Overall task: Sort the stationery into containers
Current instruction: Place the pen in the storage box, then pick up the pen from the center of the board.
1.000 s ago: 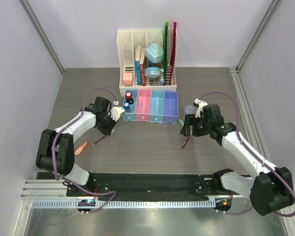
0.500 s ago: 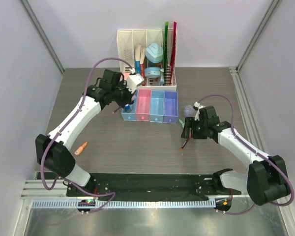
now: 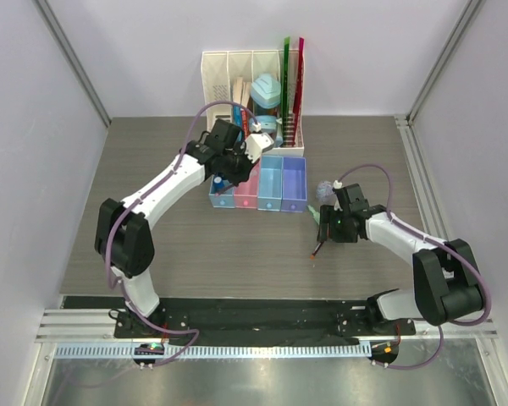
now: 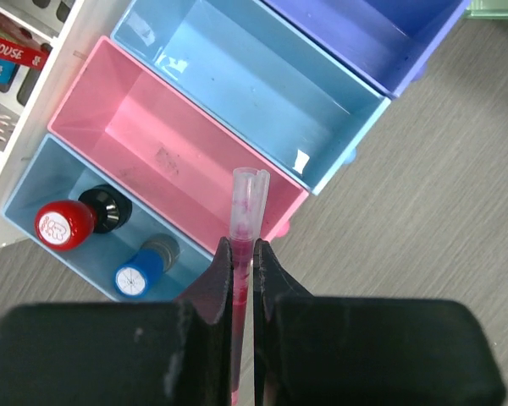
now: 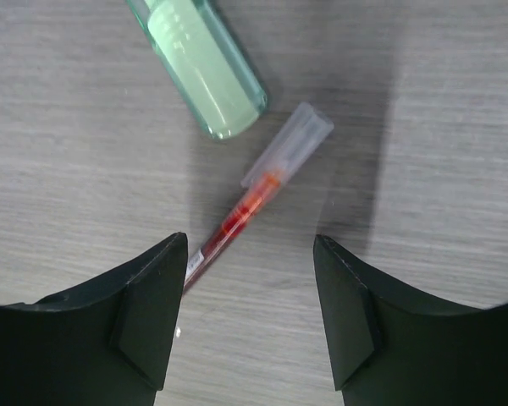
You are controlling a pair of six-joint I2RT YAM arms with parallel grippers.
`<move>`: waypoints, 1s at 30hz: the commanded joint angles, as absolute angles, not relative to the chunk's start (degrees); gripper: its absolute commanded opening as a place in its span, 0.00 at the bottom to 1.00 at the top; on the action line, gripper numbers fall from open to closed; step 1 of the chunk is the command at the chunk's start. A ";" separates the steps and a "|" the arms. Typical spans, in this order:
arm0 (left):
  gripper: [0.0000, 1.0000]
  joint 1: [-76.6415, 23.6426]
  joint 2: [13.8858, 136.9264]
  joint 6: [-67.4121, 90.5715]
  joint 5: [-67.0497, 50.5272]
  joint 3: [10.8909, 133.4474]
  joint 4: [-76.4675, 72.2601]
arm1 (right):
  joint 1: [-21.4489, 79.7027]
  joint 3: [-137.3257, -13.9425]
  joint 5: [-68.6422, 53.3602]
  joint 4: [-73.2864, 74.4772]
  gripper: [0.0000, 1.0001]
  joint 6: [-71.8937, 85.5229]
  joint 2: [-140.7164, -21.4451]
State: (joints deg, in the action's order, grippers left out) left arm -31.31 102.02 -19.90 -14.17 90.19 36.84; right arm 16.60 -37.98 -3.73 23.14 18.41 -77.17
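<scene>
Over the glossy pink bin (image 4: 152, 135), left pincer (image 4: 243, 247) clamps a slim translucent pen (image 4: 247, 199); right pincer (image 5: 249, 247) gapes wide.

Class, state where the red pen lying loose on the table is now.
In the right wrist view, the red pen lies flat on the table under the open right gripper, its clear cap close to the green tube.

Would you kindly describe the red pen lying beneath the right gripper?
The red pen is thin, its clear plastic barrel showing red-orange ink, with a clear cap at one end. It lies flat, diagonal on the grey table under the open right gripper; a green tube lies close beside its cap.
</scene>
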 commanded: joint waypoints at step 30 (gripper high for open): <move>0.00 -28.65 126.03 -3.43 -5.27 118.39 44.38 | 19.16 -40.69 0.79 17.58 0.01 17.58 -84.11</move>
